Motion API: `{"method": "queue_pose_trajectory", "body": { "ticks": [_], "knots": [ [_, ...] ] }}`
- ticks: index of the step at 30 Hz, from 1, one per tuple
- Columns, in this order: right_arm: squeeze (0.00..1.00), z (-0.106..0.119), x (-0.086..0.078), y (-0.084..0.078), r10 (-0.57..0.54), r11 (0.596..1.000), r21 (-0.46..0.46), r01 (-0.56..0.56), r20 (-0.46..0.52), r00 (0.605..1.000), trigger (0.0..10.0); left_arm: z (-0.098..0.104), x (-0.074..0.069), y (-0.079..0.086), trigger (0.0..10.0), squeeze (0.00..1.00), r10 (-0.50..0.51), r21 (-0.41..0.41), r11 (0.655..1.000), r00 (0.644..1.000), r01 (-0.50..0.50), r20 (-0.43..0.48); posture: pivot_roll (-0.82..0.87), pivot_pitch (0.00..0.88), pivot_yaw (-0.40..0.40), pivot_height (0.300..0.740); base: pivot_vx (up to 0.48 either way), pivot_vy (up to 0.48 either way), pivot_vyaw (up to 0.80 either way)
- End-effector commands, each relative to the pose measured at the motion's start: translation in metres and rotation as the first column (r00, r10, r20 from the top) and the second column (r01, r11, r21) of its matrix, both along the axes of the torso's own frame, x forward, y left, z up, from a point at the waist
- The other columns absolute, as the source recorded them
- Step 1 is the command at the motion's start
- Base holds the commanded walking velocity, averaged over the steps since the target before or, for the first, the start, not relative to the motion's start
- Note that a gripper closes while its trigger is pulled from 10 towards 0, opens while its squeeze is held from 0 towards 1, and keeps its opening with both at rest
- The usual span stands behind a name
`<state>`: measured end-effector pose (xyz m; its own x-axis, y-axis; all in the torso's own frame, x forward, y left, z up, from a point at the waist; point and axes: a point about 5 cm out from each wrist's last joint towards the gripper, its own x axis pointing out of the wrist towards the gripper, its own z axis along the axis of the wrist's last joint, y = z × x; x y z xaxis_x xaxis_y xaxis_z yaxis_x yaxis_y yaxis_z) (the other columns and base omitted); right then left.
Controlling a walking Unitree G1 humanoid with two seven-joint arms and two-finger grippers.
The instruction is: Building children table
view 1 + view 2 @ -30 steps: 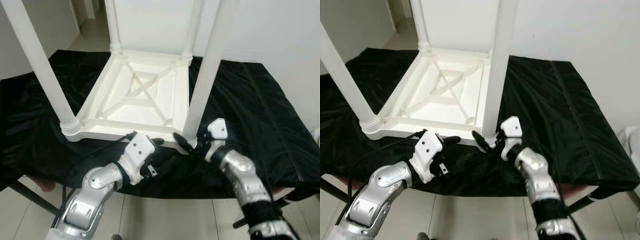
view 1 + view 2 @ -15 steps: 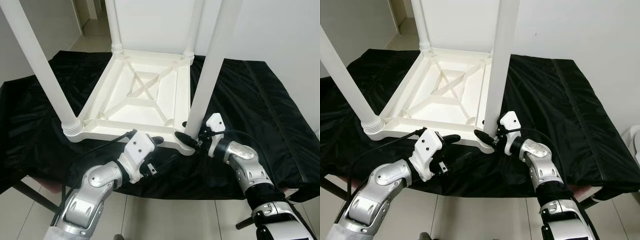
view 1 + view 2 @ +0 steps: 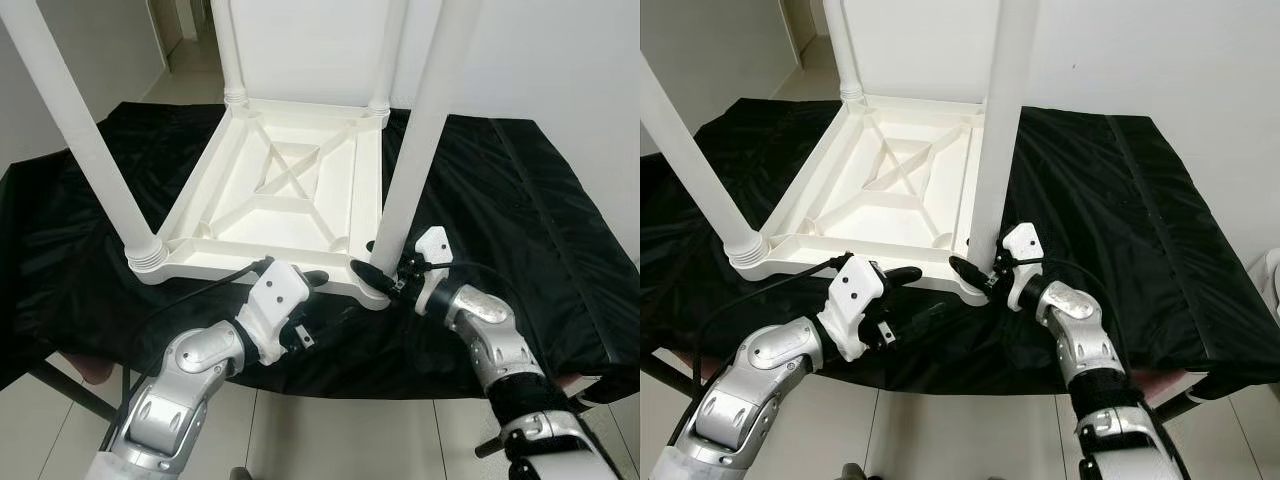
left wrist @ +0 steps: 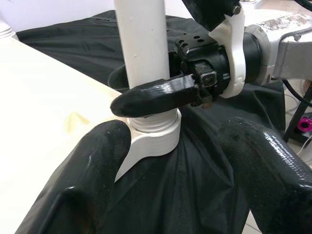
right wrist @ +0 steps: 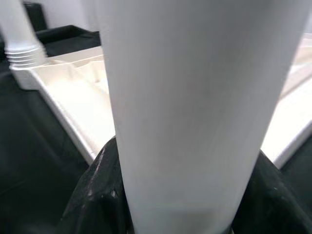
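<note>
A white children's table (image 3: 290,190) lies upside down on a black cloth, with its legs pointing up. My right gripper (image 3: 368,262) is shut around the base of the near-right leg (image 3: 420,150), just above its corner socket (image 4: 153,139). In the right wrist view this leg (image 5: 190,107) stands between the two black fingers (image 5: 97,185). My left gripper (image 3: 330,300) is open at the table's front rim, a little left of that corner. In the left wrist view its fingers (image 4: 87,170) straddle the socket without touching the leg.
The black cloth (image 3: 520,220) covers a work table whose front edge runs just under both wrists, with tiled floor below. The near-left leg (image 3: 90,150) and two far legs (image 3: 228,50) stand tall. A white wall is behind.
My right gripper has only shifted and turned a little at the base of the near-right leg. The left gripper has hardly moved.
</note>
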<state>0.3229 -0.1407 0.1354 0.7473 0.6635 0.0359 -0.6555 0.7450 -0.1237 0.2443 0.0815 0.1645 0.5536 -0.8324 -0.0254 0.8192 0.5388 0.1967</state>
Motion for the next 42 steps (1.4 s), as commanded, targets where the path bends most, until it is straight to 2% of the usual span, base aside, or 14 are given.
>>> {"method": "queue_pose_trajectory", "body": {
  "ticks": [1,7,8,10,13,18,25,26,30,34,35,36,38,42],
  "knots": [
    [0.0,-0.001,-0.002,0.0,-0.102,0.995,0.01,0.102,-0.011,0.995,10.0,-0.001,0.0,-0.001,10.0,0.0,-0.005,0.009,1.0,1.0,0.005,-0.01,-0.13,0.068,0.056,0.74,0.0,0.0,0.0],
    [0.0,-0.004,-0.015,0.014,-0.29,0.955,0.065,0.29,-0.005,0.957,10.0,-0.002,0.0,-0.001,10.0,0.0,-0.003,0.008,1.0,1.0,0.003,-0.011,-0.13,0.072,0.045,0.74,0.0,0.0,0.0],
    [0.0,-0.009,-0.021,0.019,-0.385,0.92,0.075,0.385,-0.012,0.923,10.0,-0.002,0.0,-0.001,10.0,0.0,0.0,0.006,1.0,1.0,0.0,-0.011,-0.13,0.073,0.041,0.74,0.0,0.0,0.0],
    [0.0,-0.013,-0.026,0.024,-0.438,0.895,0.084,0.439,-0.026,0.899,10.0,-0.002,-0.001,-0.001,10.0,0.0,0.002,0.005,1.0,1.0,-0.002,-0.011,-0.12,0.076,0.036,0.74,0.0,0.0,0.0],
    [0.0,-0.017,-0.031,0.033,-0.55,0.826,0.115,0.552,-0.047,0.834,10.0,-0.002,-0.002,-0.001,10.0,0.0,0.006,0.002,1.0,1.0,-0.006,-0.012,-0.12,0.078,0.033,0.74,0.0,0.0,0.0],
    [0.0,-0.011,-0.032,0.041,-0.6,0.787,0.141,0.6,-0.053,0.799,10.0,-0.002,-0.003,-0.001,10.0,0.0,0.01,0.0,1.0,1.0,-0.01,-0.014,-0.11,0.081,0.03,0.74,0.0,0.0,0.0],
    [0.0,-0.002,-0.034,0.042,-0.573,0.8,0.189,0.569,-0.041,0.819,10.0,-0.003,-0.004,-0.001,10.0,0.0,0.007,0.001,1.0,1.0,-0.007,-0.019,-0.11,0.086,0.032,0.74,0.0,0.0,0.0],
    [1.0,-0.002,-0.035,0.041,-0.552,0.812,0.201,0.548,-0.042,0.833,10.0,-0.002,-0.004,-0.001,10.0,0.0,0.007,0.001,1.0,1.0,-0.007,-0.019,-0.11,0.087,0.032,0.74,0.0,0.0,0.0],
    [1.0,0.001,-0.039,0.042,-0.525,0.826,0.221,0.518,-0.031,0.85,10.0,-0.002,-0.004,-0.001,10.0,0.0,0.008,0.0,1.0,1.0,-0.008,-0.019,-0.11,0.088,0.032,0.74,0.0,0.0,0.0],
    [1.0,0.002,-0.04,0.04,-0.421,0.884,0.216,0.414,-0.011,0.907,10.0,-0.002,-0.004,-0.001,10.0,0.0,0.008,0.003,1.0,1.0,-0.008,-0.018,-0.11,0.084,0.035,0.74,0.0,0.0,0.0],
    [0.33,0.003,-0.04,0.039,-0.384,0.903,0.208,0.376,-0.002,0.923,10.0,-0.002,-0.003,0.0,10.0,0.0,0.008,0.005,1.0,1.0,-0.008,-0.018,-0.11,0.082,0.037,0.74,0.0,0.0,0.0],
    [0.0,0.004,-0.039,0.035,-0.325,0.926,0.2,0.319,-0.001,0.946,10.0,-0.001,-0.003,0.0,10.0,0.0,0.008,0.005,1.0,1.0,-0.008,-0.016,-0.11,0.085,0.041,0.74,0.0,0.0,0.0],
    [0.0,0.004,-0.039,0.035,-0.325,0.926,0.2,0.319,-0.001,0.946,10.0,-0.001,-0.003,0.0,10.0,0.0,0.008,0.005,1.0,1.0,-0.008,-0.016,-0.11,0.085,0.041,0.74,0.0,0.0,0.0],
    [0.0,0.007,-0.033,0.016,-0.113,0.99,0.095,0.109,0.041,0.993,10.0,0.0,-0.001,0.0,10.0,0.0,0.001,0.011,1.0,1.0,-0.001,-0.01,-0.12,0.08,0.049,0.74,0.0,0.0,0.0]
  ]
}}
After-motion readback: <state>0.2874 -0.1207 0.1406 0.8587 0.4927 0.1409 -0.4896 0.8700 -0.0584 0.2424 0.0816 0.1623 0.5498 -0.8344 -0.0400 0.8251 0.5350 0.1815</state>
